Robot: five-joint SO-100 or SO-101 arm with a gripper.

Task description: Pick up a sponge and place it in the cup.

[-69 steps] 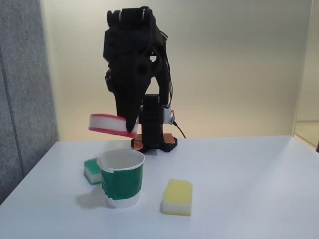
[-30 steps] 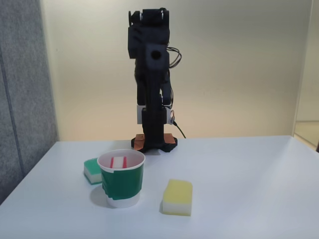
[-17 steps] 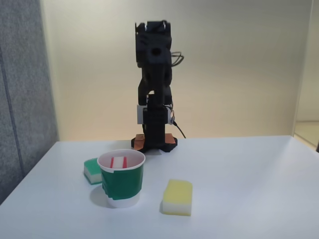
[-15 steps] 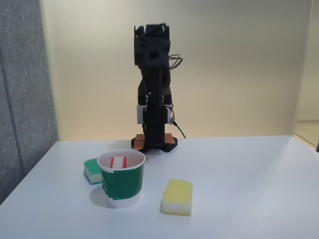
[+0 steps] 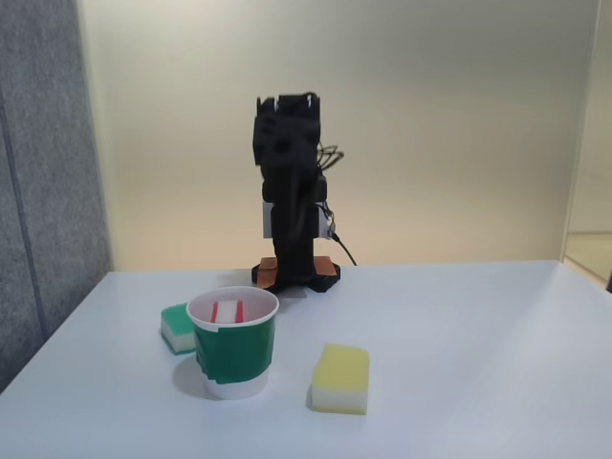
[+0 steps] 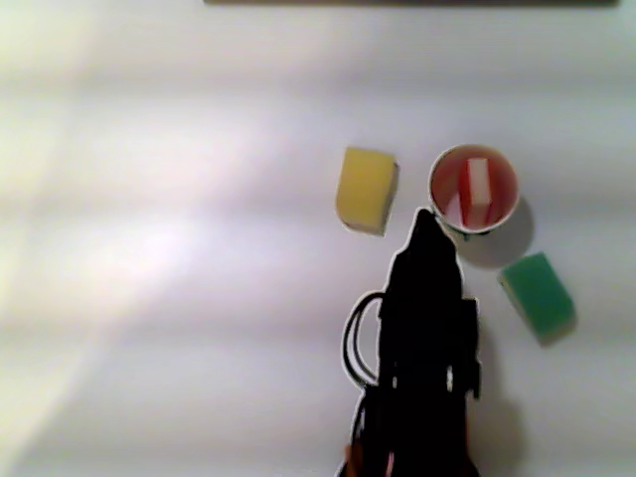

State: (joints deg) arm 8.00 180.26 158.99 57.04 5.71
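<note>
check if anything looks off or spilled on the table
Nothing stands out. The cup stands upright with the red sponge on end inside it, and the yellow sponge and green sponge lie flat on the table.

**Q:** What type of location is this?

**A:** An indoor test bench, most likely in an office or lab room. The exact kind of room cannot be confirmed.

**Q:** What indicates that?

**A:** A plain white table (image 5: 459, 325) carries a small black robot arm (image 5: 290, 206) on a base fixed near the rear edge, with a cable (image 5: 341, 251) trailing behind it. The backdrop is a bare cream wall (image 5: 449, 124). A grey fabric partition panel (image 5: 43, 182), of the office-divider kind, borders the left side in the fixed view. The table surface holds simple test props: a paper cup (image 5: 233, 342) and loose sponges (image 5: 340, 379). No household furnishings are visible.
</note>
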